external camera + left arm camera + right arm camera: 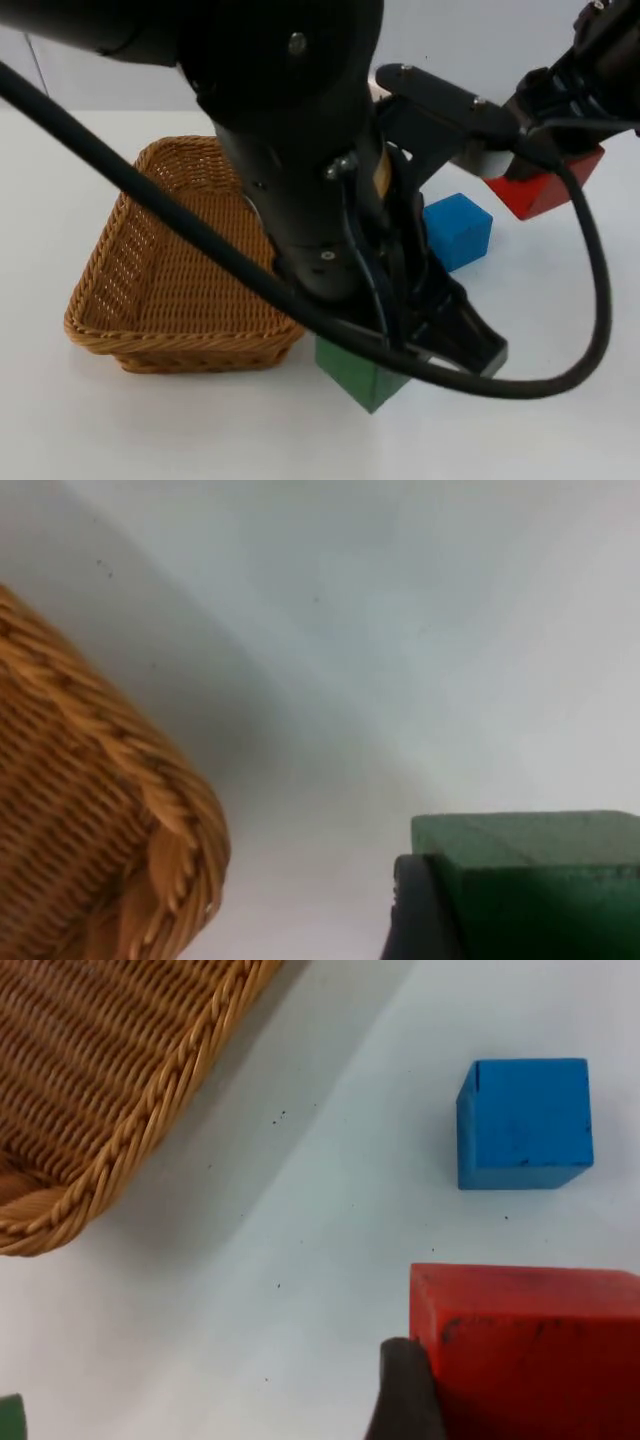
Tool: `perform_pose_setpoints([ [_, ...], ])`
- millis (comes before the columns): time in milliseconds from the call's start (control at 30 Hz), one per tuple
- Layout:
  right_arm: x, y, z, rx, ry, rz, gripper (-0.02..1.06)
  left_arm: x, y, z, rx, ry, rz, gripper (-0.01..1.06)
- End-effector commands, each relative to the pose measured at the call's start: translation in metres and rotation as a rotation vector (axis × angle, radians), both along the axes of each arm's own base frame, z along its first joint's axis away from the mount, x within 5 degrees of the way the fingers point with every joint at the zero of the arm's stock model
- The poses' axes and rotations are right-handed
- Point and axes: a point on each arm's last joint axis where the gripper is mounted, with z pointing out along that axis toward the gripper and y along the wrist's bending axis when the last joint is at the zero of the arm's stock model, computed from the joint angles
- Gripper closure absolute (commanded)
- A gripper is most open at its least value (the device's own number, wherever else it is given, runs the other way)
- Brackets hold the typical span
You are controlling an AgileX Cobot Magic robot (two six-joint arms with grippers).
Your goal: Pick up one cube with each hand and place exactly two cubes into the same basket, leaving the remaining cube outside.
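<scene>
My left gripper (398, 352) reaches down beside the wicker basket (150, 290), shut on the green cube (365, 382). In the left wrist view a black fingertip (420, 912) presses against the green cube (540, 875), close to the basket's corner (100, 810). My right gripper (530, 168) is at the far right, shut on the red cube (545, 188). The right wrist view has the red cube (530, 1350) against a fingertip (405, 1392), raised above the table. The blue cube (458, 230) rests on the table between the two grippers, apart from both, and its top face (525, 1122) is unobstructed.
The basket (110, 1060) holds nothing that I can see. My left arm's bulk (300, 130) hides the basket's right side and the table's middle. White table (560, 420) lies open at the front right and in front of the basket.
</scene>
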Motion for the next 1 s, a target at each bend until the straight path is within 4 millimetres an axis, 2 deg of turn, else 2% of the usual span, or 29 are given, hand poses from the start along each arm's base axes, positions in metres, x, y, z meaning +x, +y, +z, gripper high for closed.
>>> perform_pose_setpoints([
  [0, -0.001, 0.001, 0.005, 0.005, -0.016, 0.01, 1.05, -0.001, 0.001, 0.004, 0.001, -0.021, -0.011, 1.05],
  [733, 0.001, 0.003, 0.006, 0.022, -0.044, 0.008, 1.05, 0.004, 0.001, 0.005, 0.007, -0.067, -0.06, 1.05],
  [967, 0.009, 0.007, 0.013, 0.025, -0.048, 0.009, 1.05, 0.006, 0.01, -0.006, 0.007, -0.067, -0.04, 1.05],
])
